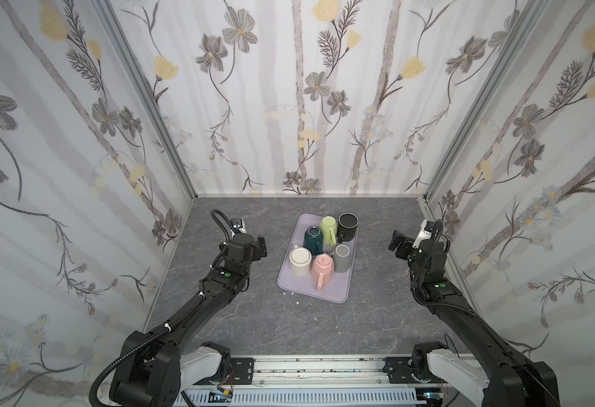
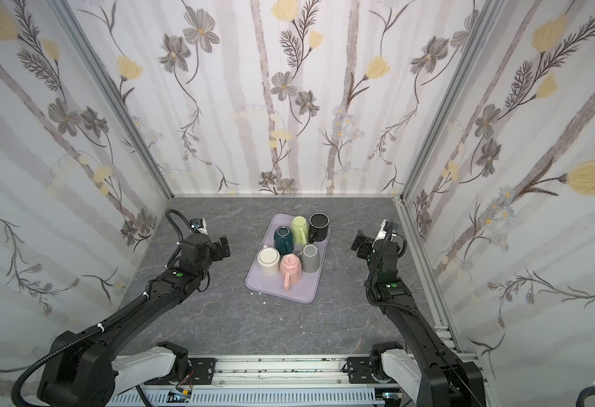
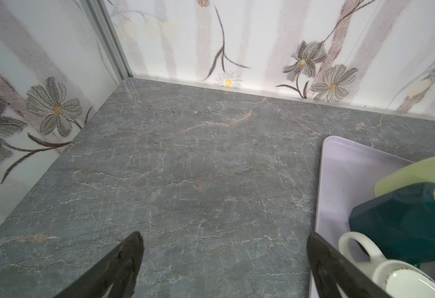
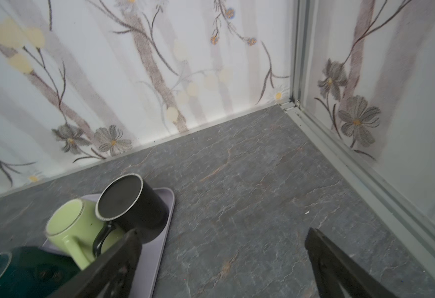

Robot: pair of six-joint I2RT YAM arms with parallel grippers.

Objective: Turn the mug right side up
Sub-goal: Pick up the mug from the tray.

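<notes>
Top view: six glossy ceramic mugs (image 1: 323, 266) stand base-up, clustered on a smooth lavender round-cornered tray (image 1: 334, 294) mid-table; left wrist: left gripper (image 3: 224, 238) spread wide, empty, above veined grey stone-look table (image 3: 185, 160); right wrist: right gripper (image 4: 222, 237) likewise gaping, empty.

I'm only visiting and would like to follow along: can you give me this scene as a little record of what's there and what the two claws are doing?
table: grey, stone-look
tray: lilac, mid-table, between the arms
mugs: six on the tray, all seemingly bottom up: black, green, teal, white, pink, grey
left gripper: open, empty, apart from the tray
right gripper: open, empty, apart from the tray
progress: no mug turned upright yet
</notes>
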